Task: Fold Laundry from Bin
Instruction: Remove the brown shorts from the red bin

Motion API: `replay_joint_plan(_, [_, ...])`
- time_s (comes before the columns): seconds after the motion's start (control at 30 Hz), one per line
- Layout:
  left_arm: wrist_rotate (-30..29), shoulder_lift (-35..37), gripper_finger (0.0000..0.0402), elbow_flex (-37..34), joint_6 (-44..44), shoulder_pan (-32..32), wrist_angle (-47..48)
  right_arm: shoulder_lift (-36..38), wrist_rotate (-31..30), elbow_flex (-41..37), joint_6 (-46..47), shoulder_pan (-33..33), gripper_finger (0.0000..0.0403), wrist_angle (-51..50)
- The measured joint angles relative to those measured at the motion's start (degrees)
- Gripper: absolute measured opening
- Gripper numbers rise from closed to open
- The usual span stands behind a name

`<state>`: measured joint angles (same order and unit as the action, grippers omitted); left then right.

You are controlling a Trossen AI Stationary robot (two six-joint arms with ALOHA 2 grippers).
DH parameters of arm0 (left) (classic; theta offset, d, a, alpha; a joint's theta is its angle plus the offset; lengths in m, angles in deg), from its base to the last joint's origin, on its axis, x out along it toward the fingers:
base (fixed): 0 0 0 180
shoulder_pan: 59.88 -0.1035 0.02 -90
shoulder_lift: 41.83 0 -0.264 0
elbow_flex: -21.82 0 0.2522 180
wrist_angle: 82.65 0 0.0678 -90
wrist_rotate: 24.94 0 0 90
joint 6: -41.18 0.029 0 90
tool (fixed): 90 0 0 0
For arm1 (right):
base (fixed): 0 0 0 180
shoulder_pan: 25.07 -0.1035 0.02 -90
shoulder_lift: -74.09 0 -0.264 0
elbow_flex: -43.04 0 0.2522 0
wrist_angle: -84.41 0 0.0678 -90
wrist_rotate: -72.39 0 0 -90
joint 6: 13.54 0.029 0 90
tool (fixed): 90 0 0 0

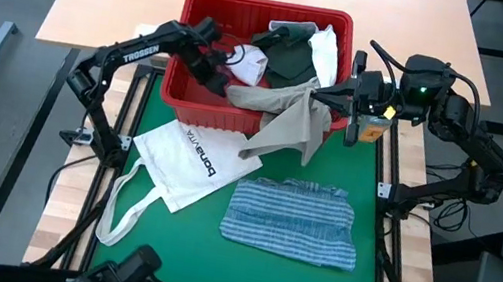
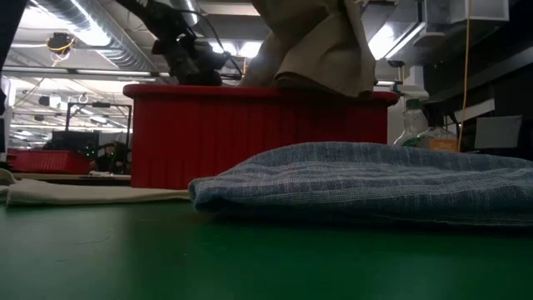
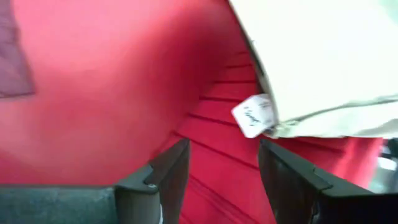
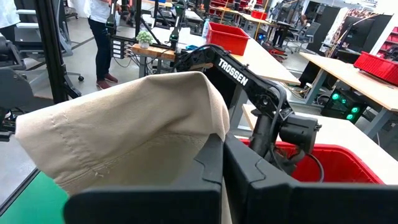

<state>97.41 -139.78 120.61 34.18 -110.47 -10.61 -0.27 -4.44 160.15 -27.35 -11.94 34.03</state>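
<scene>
Nearest you, the folded blue-striped cloth [image 1: 292, 219] lies flat on the green mat [image 1: 377, 181] toward its front right corner, with bare mat all round it; it is a soft, ribbed rectangle with rumpled edges. To its left the white tote bag [image 1: 190, 159] sprawls, its straps trailing to the mat's front left edge. Behind both, the red plastic bin [image 1: 179, 89] stands at the mat's far edge, straight-walled and rigid. Your right gripper [image 1: 317, 95] is over the bin's right rim, fingers pinched tight on the tan shirt [image 1: 286, 126], which hangs in limp folds from the gripper down to about the bin's rim, well above the mat. Your left gripper [image 1: 215, 77] is inside the bin near its left wall, fingers [image 3: 168, 180] spread and holding nothing. White and dark garments [image 1: 296, 52] fill the bin's far right corner.
</scene>
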Motion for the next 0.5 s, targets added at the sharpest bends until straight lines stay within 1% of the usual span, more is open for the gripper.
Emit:
replay_joint_plan(0.17, [6.3,0.0,0.018,0.0,0.3,-1.0,0.0,0.0,0.0,0.0,0.0,0.0,0.0,0.0])
replay_joint_plan(0.3, [11.6,0.0,0.018,0.0,3.4,-1.3,0.1,0.0,0.0,0.0,0.0,0.0,0.0,0.0])
replay_joint_plan(0.37, [12.5,0.0,0.018,0.0,4.8,-1.3,0.1,0.0,0.0,0.0,0.0,0.0,0.0,0.0])
replay_joint_plan(0.5, [10.9,0.0,0.0179,0.0,6.1,-0.5,-0.2,0.0,0.0,0.0,0.0,0.0,0.0,0.0])
